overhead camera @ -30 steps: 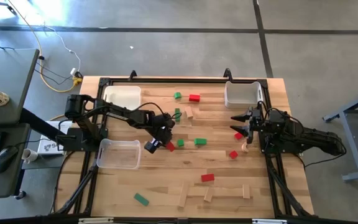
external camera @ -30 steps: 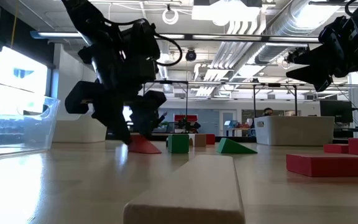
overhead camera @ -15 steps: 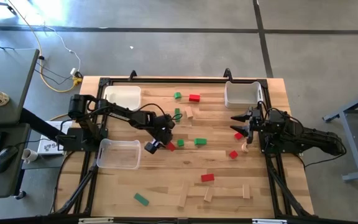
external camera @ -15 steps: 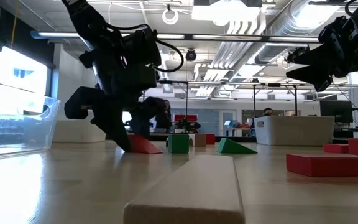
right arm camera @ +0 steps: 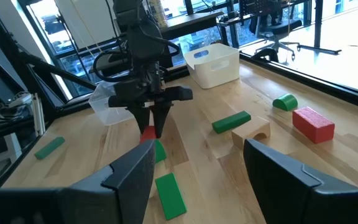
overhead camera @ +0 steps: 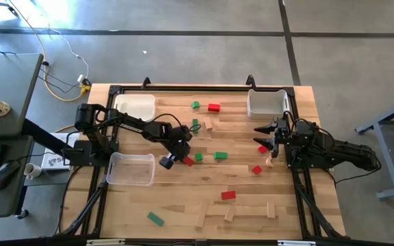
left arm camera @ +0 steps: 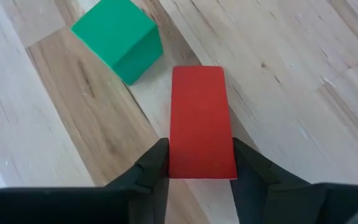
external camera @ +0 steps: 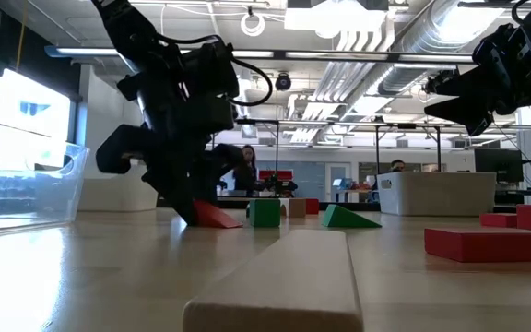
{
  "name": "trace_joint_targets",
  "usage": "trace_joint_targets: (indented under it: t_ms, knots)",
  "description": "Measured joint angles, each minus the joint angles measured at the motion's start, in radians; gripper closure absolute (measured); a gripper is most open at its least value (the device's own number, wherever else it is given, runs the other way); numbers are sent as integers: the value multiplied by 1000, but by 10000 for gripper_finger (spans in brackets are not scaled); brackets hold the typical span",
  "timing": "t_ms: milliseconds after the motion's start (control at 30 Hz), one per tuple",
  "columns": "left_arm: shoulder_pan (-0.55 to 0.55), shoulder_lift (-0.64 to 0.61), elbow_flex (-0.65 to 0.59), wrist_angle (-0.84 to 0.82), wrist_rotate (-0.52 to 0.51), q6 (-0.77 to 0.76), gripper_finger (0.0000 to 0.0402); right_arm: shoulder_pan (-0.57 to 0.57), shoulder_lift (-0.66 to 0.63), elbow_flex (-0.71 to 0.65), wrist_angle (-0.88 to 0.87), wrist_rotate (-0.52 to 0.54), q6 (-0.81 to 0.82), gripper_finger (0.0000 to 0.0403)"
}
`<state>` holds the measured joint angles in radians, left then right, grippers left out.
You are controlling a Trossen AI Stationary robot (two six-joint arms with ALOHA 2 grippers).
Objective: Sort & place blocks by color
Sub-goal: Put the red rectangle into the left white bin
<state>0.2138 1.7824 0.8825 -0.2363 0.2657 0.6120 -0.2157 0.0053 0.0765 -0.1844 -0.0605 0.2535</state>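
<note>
Both arms are dark, nearly black, jointed links with black cabling looped along them. The left gripper (overhead camera: 180, 154) and right gripper (overhead camera: 260, 137) each end in two tapered, matte black fingers (left arm camera: 153, 169).

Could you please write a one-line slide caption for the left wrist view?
Left tool closing on a red block lying flat on the wooden table, a green cube just beyond it.

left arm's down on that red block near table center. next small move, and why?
Probably lift it straight up a little. In the left wrist view the left gripper has both fingers against the sides of the red block, which lies flat on the table. A green cube sits close beside it, so a vertical lift looks safer than dragging sideways. The right gripper waits open near the white bin.
</note>
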Motion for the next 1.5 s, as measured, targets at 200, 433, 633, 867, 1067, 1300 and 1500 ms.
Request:
trace_joint_targets:
  t_ms: [200,433,633,867,1067,1300,1500]
  knots:
    - [2,-12,-1,-7,-15,-82,298,0,0,0,0,0,0,169]
    - [6,-82,12,-19,-32,-167,298,0,0,0,0,0,0,169]
    - [24,-196,24,-53,-132,-266,298,0,0,0,0,0,0,169]
    - [79,-369,26,-149,-307,-394,298,0,0,0,0,0,0,169]
    - [172,-523,26,-277,-478,-575,292,0,0,0,0,0,0,169]
    - [310,-639,26,-446,-588,-761,296,0,0,0,0,0,-21,169]
    - [420,-647,26,-572,-616,-884,295,0,0,0,0,0,-77,169]
